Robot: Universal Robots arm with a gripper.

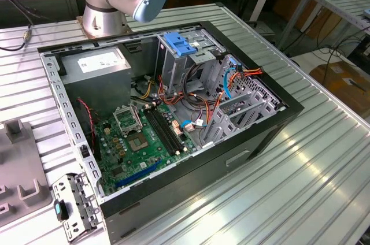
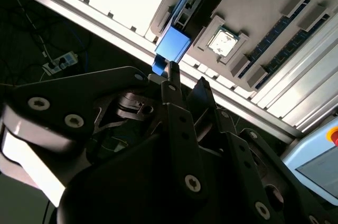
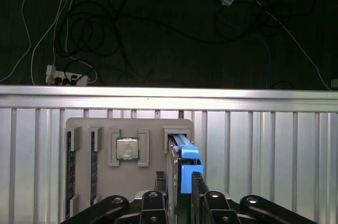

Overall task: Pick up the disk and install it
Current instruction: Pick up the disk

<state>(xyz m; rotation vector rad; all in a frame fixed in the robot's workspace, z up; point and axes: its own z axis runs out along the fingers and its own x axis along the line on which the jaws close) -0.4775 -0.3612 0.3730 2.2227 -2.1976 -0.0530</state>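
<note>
On the grey tray (image 3: 153, 129), one upright disk (image 3: 186, 158) just beside two parted fingers (image 3: 197, 184) (both empty).

Surface: ribbed aluminium (image 1: 312, 158)
Centre: open computer case (image 1: 191, 182)
Exterior view's left: grey parts tray (image 1: 23, 170), metal bracket (image 1: 78, 207) beside the case
Far edge: arm base (image 1: 101, 19)
</note>
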